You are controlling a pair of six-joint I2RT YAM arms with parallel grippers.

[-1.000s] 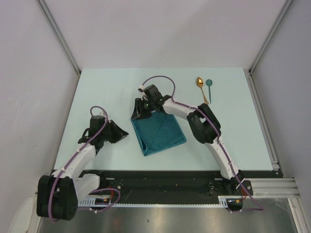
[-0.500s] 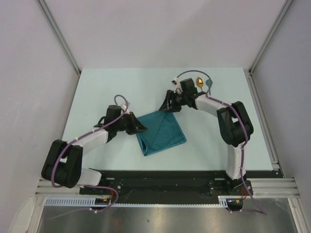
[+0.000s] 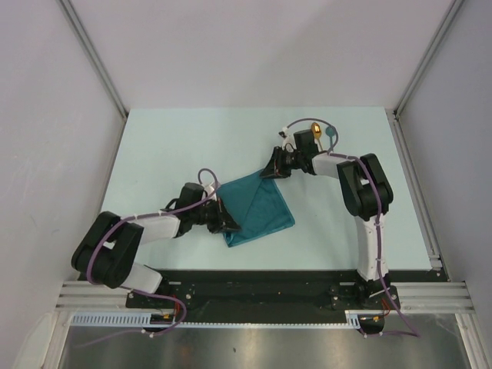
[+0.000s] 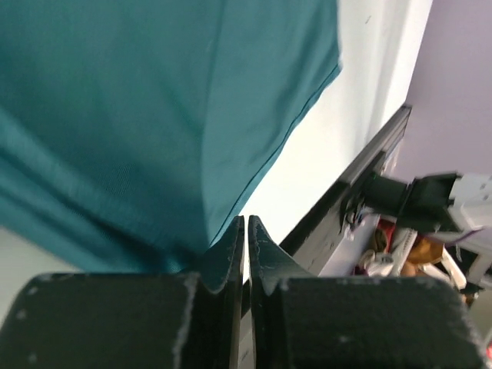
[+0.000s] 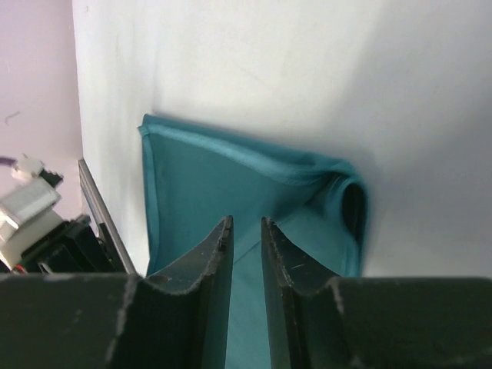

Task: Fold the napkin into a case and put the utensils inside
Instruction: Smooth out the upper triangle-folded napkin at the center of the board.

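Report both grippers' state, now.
Left gripper: jaws shut, empty, just above the napkin edge.
Right gripper: jaws narrowly apart at the napkin; grip cannot be told.

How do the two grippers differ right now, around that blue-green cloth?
The left gripper sits at the near-left edge of the napkin; the right gripper is at its far corner. The left gripper's jaws are pressed almost together, while the right gripper's show a narrow gap with cloth visible through it. Both are black, two-fingered, and low at the napkin's border.
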